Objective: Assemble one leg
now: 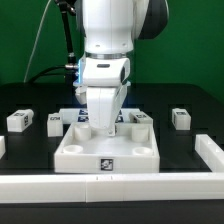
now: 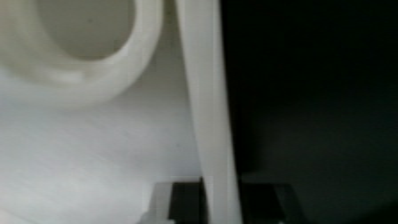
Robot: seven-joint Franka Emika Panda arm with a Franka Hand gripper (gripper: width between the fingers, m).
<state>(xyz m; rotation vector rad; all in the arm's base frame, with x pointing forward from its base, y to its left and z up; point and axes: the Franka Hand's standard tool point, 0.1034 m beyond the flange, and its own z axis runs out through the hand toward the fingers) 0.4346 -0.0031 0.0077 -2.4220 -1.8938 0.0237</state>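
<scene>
One small blocky white leg [image 1: 180, 118], tagged face, matte black table [image 1: 30, 147], end effector [image 1: 103, 128] grip cannot tell

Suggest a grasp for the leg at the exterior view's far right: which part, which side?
Come straight down from above and close on the middle of the leg, fingers on two opposite side faces. It is a small block with flat faces, lying alone on the table, apart from the big white piece, so its sides look free.
</scene>
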